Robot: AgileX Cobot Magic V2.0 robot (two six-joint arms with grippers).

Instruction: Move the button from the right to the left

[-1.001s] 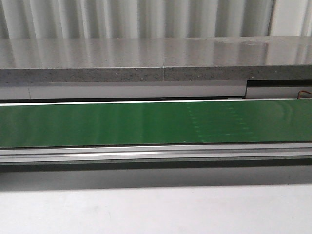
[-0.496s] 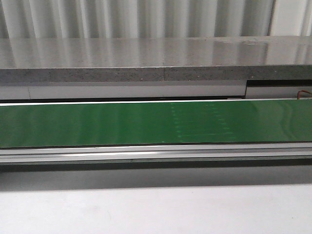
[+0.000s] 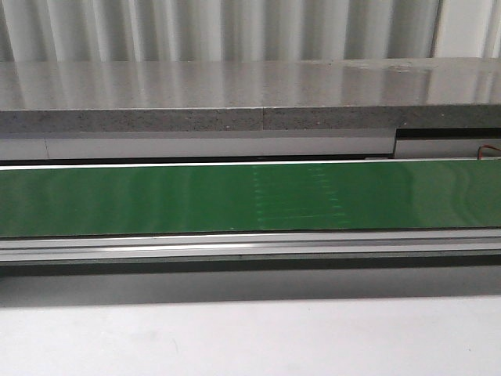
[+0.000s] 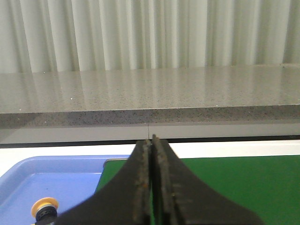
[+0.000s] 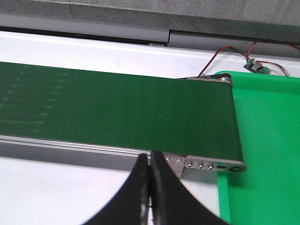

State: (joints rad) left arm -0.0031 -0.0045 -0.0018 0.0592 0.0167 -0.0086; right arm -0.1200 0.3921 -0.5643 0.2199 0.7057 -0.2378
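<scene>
A button (image 4: 43,207) with a round yellow-orange head lies in the blue tray (image 4: 70,176) at the belt's left end; only its head and a dark part below show in the left wrist view. My left gripper (image 4: 150,140) is shut and empty, above the belt's left end beside the tray. My right gripper (image 5: 150,157) is shut and empty, over the white table just in front of the belt's right end. Neither gripper shows in the front view, and no button shows on the green belt (image 3: 156,200).
A green tray (image 5: 267,140) stands at the belt's right end, with red and black wires and a small circuit board (image 5: 258,65) behind it. A grey stone ledge (image 3: 235,98) runs behind the belt. The belt's metal rail (image 3: 235,247) fronts the white table.
The faint pale marks on the green belt have shifted to the left. Nothing else has moved in the front view.
</scene>
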